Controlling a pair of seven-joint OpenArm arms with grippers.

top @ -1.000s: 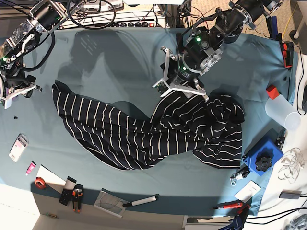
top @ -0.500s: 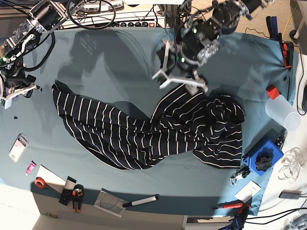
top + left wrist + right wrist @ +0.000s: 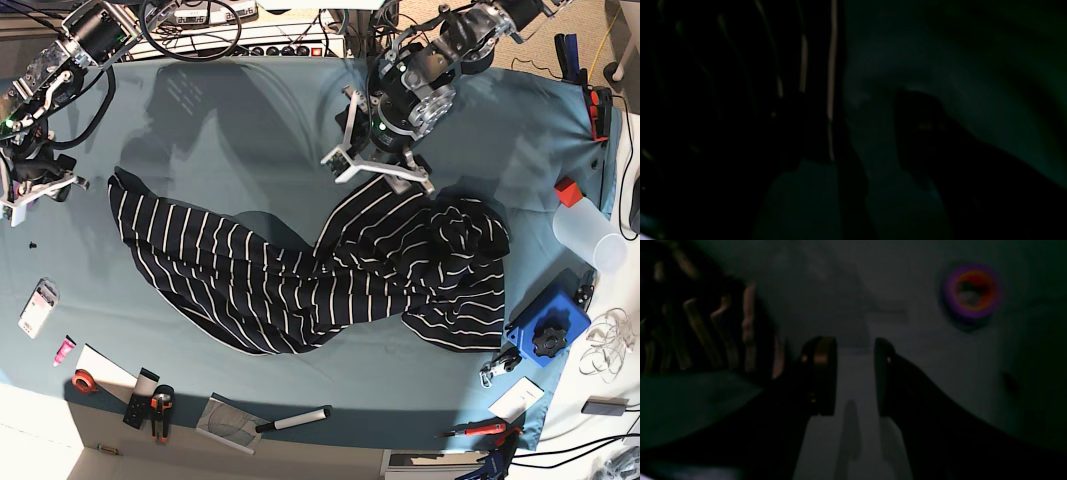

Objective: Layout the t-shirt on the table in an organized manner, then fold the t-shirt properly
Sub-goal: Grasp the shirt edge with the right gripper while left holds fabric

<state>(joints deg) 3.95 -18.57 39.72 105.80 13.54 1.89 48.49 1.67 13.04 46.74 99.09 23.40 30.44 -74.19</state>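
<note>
The t-shirt (image 3: 290, 280), dark with thin white stripes, lies crumpled across the teal table (image 3: 240, 130), bunched thickest at the right. My left gripper (image 3: 378, 170) hovers open just over the shirt's upper fold, holding nothing. The dark left wrist view shows the t-shirt (image 3: 740, 83) at left, its edge running between the spread fingers (image 3: 923, 133). My right gripper (image 3: 38, 185) sits at the table's left side, beside the shirt's left corner. In the right wrist view its fingers (image 3: 821, 373) stand apart over bare cloth, the t-shirt (image 3: 706, 323) to their left.
A red tape roll (image 3: 83, 381), pliers (image 3: 160, 410) and a white marker (image 3: 295, 418) lie along the near edge. A blue box with a black knob (image 3: 545, 335) and a clear container (image 3: 590, 235) stand at the right. A purple tape roll (image 3: 970, 291) shows in the right wrist view.
My left gripper has opened wider and drawn back from the shirt's upper fold. The shirt and the right arm have stayed put.
</note>
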